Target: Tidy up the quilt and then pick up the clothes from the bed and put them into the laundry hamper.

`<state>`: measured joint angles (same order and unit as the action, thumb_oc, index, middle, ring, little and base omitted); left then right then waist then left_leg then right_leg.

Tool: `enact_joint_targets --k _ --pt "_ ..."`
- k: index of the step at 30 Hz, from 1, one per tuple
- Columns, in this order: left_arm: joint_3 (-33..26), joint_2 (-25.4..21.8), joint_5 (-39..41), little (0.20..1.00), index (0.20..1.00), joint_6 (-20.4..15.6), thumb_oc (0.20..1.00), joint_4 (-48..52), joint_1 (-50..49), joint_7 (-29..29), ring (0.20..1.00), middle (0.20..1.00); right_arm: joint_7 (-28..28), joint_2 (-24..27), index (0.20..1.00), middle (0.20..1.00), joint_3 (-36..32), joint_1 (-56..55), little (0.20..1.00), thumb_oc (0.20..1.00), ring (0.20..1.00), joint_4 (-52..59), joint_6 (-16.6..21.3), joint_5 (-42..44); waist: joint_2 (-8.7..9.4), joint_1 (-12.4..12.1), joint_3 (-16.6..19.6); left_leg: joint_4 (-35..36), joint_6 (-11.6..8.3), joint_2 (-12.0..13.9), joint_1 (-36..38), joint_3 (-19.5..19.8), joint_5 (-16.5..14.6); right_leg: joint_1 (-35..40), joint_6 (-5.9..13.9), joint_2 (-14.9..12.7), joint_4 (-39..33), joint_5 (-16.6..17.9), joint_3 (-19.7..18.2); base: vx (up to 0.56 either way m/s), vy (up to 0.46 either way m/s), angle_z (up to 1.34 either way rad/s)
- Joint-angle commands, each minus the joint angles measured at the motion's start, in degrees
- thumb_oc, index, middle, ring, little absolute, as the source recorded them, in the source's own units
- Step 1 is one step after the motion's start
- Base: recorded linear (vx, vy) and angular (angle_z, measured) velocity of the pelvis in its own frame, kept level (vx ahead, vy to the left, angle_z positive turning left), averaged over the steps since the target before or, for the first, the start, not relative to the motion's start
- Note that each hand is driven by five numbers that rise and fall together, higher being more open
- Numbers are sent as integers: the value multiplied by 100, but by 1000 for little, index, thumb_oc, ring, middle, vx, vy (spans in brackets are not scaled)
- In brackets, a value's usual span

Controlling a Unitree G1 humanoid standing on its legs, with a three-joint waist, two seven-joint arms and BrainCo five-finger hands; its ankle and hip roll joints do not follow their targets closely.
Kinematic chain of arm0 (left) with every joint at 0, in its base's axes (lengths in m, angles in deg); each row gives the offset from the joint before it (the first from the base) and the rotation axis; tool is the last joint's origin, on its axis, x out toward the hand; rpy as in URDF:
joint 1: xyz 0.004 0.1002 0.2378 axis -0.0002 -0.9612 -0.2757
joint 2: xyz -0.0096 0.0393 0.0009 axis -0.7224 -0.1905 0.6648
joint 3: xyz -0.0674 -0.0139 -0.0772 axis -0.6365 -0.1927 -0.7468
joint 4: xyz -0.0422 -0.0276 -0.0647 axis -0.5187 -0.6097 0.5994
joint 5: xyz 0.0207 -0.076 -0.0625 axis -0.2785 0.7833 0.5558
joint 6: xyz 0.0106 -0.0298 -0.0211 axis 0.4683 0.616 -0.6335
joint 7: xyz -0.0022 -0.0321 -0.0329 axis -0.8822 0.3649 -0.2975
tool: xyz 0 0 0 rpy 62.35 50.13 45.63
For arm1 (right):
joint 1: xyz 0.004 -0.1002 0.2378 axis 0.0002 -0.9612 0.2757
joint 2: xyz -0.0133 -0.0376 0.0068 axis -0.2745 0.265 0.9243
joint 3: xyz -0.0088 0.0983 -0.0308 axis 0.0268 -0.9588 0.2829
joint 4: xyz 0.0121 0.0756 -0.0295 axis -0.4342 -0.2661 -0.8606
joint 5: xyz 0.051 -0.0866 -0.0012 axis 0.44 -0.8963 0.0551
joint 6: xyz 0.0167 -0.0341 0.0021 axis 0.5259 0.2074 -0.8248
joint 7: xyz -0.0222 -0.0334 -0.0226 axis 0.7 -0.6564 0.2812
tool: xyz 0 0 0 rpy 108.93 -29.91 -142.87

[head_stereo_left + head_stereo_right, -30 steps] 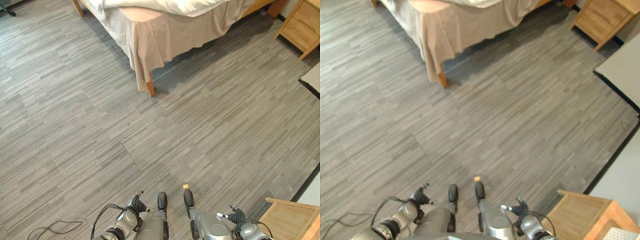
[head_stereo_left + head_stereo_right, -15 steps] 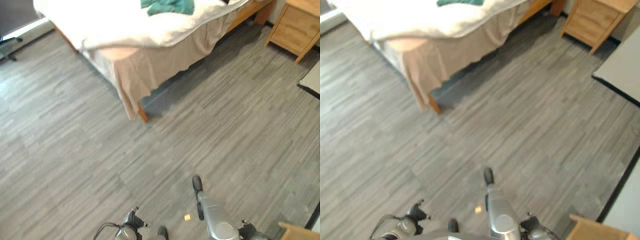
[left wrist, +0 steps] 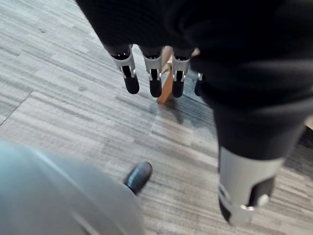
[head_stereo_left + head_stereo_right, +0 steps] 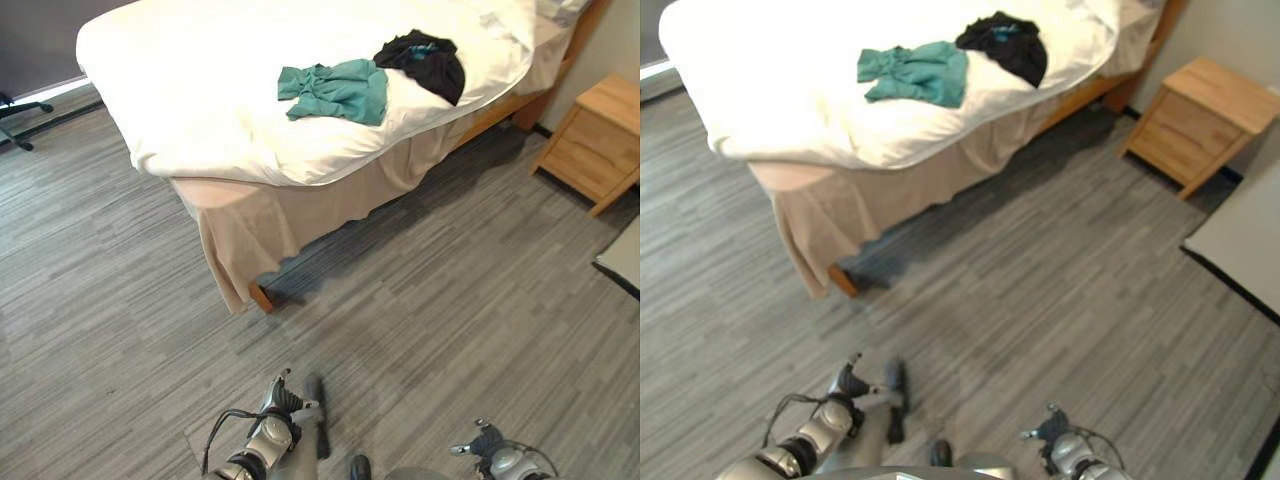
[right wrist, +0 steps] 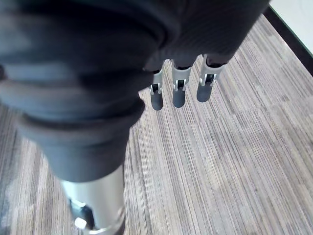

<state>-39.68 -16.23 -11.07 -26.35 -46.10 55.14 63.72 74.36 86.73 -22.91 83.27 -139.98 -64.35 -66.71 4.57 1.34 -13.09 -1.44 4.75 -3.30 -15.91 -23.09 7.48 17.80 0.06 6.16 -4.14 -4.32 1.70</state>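
Note:
A white quilt (image 4: 230, 90) lies spread over the bed, drooping a little at the near corner. On its far right part rest a crumpled teal garment (image 4: 340, 90) and, beyond it, a black garment (image 4: 425, 62). My left hand (image 3: 152, 78) hangs over the grey floor with straight fingers and holds nothing; a wooden bed leg (image 3: 165, 93) shows just past its fingers. My right hand (image 5: 178, 93) also hangs open over bare floor, empty. Both hands are well short of the bed.
A beige bed skirt (image 4: 300, 215) hangs down to a wooden leg (image 4: 260, 297) at the near corner. A wooden nightstand (image 4: 592, 140) stands right of the bed. A pale flat surface (image 4: 1240, 240) edges in at the right. A black chair base (image 4: 20, 110) sits far left.
The camera has swung up and toward the bed: the bed now sits lower and larger in view, and both garments on its top show in full.

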Motion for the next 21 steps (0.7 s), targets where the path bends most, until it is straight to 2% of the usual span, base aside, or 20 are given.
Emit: enact_joint_targets --k 1,2,3,4,5,6,8,9,10,11,15,16,17,21 --pt "108 -168 -449 1000 1000 198 1000 -704 -216 81 1000 1000 111 -145 1000 1000 -189 -367 1000 1000 1000 344 52 -142 -120 -58 26 487 -428 398 1593 591 -648 -796 557 -578 1504 -483 -86 327 25 -27" --pt "82 -205 -480 1000 1000 233 1000 -721 -205 70 1000 1000 84 -173 1000 1000 -210 -360 1000 1000 1000 384 44 -135 -131 -7 -28 564 -349 395 1786 602 -730 -1146 895 -642 2258 -250 -47 328 25 -30" --pt "81 -204 -480 1000 1000 234 1000 -721 -203 71 1000 1000 84 -172 1000 1000 -210 -358 1000 1000 1000 384 44 -135 -143 -18 -12 565 -354 411 1765 591 -723 -1169 890 -626 2251 -232 -57 171 -6 13" --pt "32 -275 -495 1000 1000 282 1000 -750 -193 82 1000 1000 64 -197 1000 1000 -212 -338 1000 1000 1000 420 56 -114 -160 52 -44 641 -321 435 1911 651 -749 -1512 1150 -653 2854 18 -101 231 -76 29" --pt "19 -394 -540 1000 1000 301 1000 -772 -114 88 1000 1000 88 -227 1000 1000 -231 -299 1000 1000 1000 474 42 -140 -275 153 -171 644 -385 601 2094 850 -847 -2124 1209 -700 3509 129 -151 236 -76 66" --pt "17 -396 -540 1000 1000 301 1000 -773 -113 88 1000 1000 88 -229 1000 1000 -231 -297 1000 1000 1000 474 41 -141 -252 171 -178 644 -381 575 2099 865 -850 -2132 1212 -729 3555 91 -140 245 -110 72" --pt "68 -472 -602 1000 1000 255 1000 -770 -30 103 1000 1000 119 -241 1000 1000 -210 -314 1000 1000 1000 457 44 -176 -259 254 -227 644 -471 628 2205 1032 -905 -2093 960 -938 2677 -271 -98 277 -190 114" --pt "144 -555 -661 1000 1000 191 1000 -758 6 128 1000 1000 103 -220 1000 1000 -217 -324 1000 1000 1000 465 41 -157 -246 321 -218 644 -537 598 2272 1252 -1011 -2089 815 -1038 1549 -190 -437 411 -321 108" --pt "147 -626 -687 1000 1000 176 1000 -782 9 129 1000 1000 70 -204 1000 1000 -240 -349 1000 1000 1000 431 11 -142 -216 376 -210 644 -585 592 2357 1389 -1082 -2140 810 -1079 933 -31 -809 400 -363 111" --pt "134 -668 -712 1000 1000 174 1000 -785 8 134 1000 1000 64 -179 1000 1000 -222 -358 1000 1000 1000 395 -28 -179 -208 376 -183 644 -633 635 2393 1410 -1118 -2245 858 -1135 642 140 -981 214 -200 108" --pt "158 -693 -662 1000 1000 113 1000 -626 105 151 1000 1000 50 -130 1000 1000 -251 -404 1000 1000 1000 262 -127 -317 -183 369 -51 644 -687 693 2593 1436 -1190 -2046 839 -1215 318 295 -1009 212 -229 64" --pt "164 -648 -578 1000 1000 92 1000 -557 84 91 1000 1000 72 -146 1000 1000 -237 -416 1000 1000 1000 232 -153 -323 -201 370 -19 644 -710 729 2637 1458 -1175 -1951 785 -1208 237 345 -991 167 -246 57" --pt "122 -574 -493 1000 1000 48 1000 -470 -21 25 1000 1000 63 -165 1000 1000 -200 -515 1000 1000 1000 207 -140 -379 -250 352 31 644 -778 825 2666 1549 -1161 -1778 719 -1170 116 328 -964 167 -245 62" --pt "185 -443 -391 1000 1000 -49 1000 -300 -82 -30 1000 1000 70 -65 1000 1000 -279 -461 1000 1000 1000 184 -128 -297 -346 338 16 427 -848 884 2518 1745 -1113 -1528 612 -1159 -8 236 -801 104 -172 38"
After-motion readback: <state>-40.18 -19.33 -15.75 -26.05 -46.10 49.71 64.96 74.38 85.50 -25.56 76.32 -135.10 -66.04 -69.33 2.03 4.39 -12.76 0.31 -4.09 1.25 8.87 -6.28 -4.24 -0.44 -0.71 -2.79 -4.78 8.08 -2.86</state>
